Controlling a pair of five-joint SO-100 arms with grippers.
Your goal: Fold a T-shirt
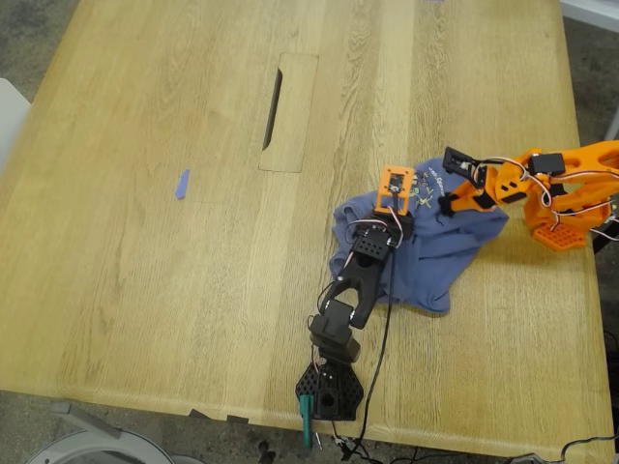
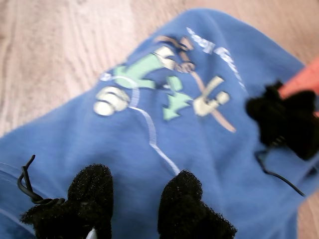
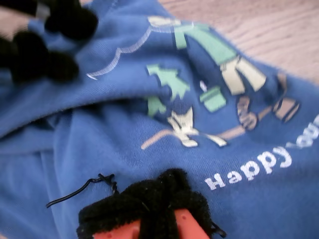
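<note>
My first gripper point(image 2: 134, 204) spread, pads down on T-shirt point(image 2: 149, 149). My second gripper point(image 3: 154, 209) just across printed chest, looks closed on cloth. T-shirt bunched on table point(image 1: 145, 242) under both. Step: flattening. Next: pull edges apart.

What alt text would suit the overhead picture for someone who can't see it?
A crumpled slate-blue T-shirt lies on a wooden table toward the exterior view's right, with a black arm and an orange arm reaching onto it. A small blue tape scrap lies apart.
</note>
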